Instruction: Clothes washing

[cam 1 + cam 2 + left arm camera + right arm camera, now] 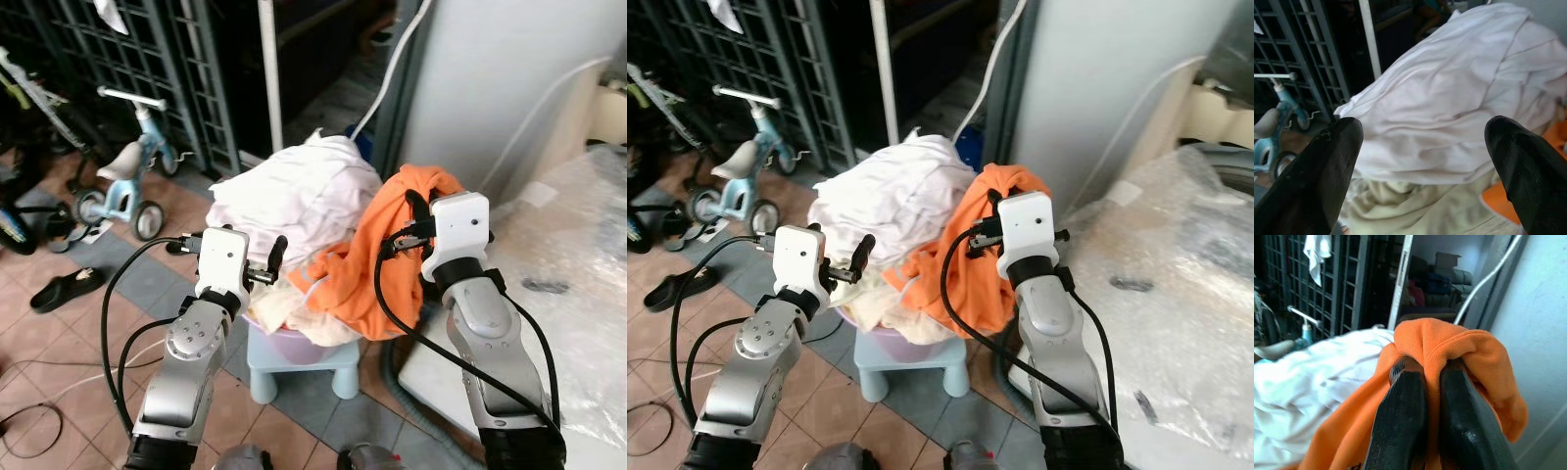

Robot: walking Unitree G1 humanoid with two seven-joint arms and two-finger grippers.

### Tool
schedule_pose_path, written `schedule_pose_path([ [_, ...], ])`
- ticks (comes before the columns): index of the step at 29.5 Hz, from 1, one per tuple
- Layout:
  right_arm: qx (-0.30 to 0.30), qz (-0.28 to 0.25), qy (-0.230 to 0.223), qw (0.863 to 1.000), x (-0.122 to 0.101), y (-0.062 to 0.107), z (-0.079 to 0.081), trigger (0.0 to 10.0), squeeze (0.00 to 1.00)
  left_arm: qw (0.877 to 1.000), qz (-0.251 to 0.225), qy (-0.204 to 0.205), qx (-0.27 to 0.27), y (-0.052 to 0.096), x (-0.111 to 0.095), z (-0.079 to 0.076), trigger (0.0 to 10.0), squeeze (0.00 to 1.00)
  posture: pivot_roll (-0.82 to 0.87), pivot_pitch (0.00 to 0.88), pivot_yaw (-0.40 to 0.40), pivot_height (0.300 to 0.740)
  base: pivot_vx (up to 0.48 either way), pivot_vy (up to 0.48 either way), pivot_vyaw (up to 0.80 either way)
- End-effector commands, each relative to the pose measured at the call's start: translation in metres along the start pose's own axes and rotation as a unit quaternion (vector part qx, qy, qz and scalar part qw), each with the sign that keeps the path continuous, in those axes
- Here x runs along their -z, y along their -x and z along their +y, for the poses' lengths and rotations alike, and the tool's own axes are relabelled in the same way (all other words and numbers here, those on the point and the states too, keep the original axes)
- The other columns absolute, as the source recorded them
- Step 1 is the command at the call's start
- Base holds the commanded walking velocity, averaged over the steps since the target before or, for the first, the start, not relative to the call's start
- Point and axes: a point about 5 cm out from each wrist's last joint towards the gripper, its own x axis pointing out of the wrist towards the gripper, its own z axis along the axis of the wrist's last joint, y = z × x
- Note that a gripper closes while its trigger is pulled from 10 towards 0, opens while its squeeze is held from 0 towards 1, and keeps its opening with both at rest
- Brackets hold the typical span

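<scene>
While the purple basin (294, 338) sits on a small pale-blue stool (304, 367), it's heaped high: a big white garment (294, 196) crowns the pile, cream cloth (284, 304) bulges beneath it, and an orange garment (367, 264) spills down the robot's right side of the heap. Right gripper (1432, 369) is up at the top of that orange fabric, fingers (1400, 416) pressed together with a fold pinched between them, the arm reaching forward from below. Left gripper (1425, 147) hovers just short of the white garment, its fingers (1317, 171) spread wide, nothing between them. Off to the left, a blue tricycle (122, 181) stands on the tiled floor (59, 323), and plastic sheeting (573, 255) covers a surface on the right.
</scene>
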Motion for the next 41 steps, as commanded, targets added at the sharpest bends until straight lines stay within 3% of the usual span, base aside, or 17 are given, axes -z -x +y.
schedule_pose_path([
  [1, 0.0, -0.007, 0.0, 1.0, -0.005, -0.001, -0.001, 10.0, 0.0, 1.0, -0.005, 0.0, 0.004, 0.001, -0.004, -0.001, 10.0, 0.0, -0.06, 0.0, 0.018, 0.74, 0.0, 0.0, -0.77],
  [12, -0.009, -0.011, 0.001, 1.0, -0.005, -0.004, 0.002, 10.0, 0.0, 1.0, -0.004, 0.0, 0.007, -0.001, -0.004, -0.002, 10.0, 0.0, -0.06, 0.0, 0.014, 0.74, 0.0, 0.0, -0.75],
  [24, -0.008, -0.021, 0.002, 1.0, -0.012, -0.009, 0.001, 10.0, 0.0, 1.0, -0.005, -0.001, 0.007, -0.003, -0.004, -0.001, 10.0, 0.0, -0.06, 0.0, 0.015, 0.74, 0.0, -0.33, -0.78],
  [41, 0.009, -0.024, 0.021, 0.999, -0.014, -0.009, -0.012, 10.0, 0.0, 1.0, -0.015, 0.0, -0.001, -0.004, -0.012, -0.003, 10.0, 0.0, -0.07, 0.0, 0.015, 0.74, 0.0, -0.075, -0.78],
])
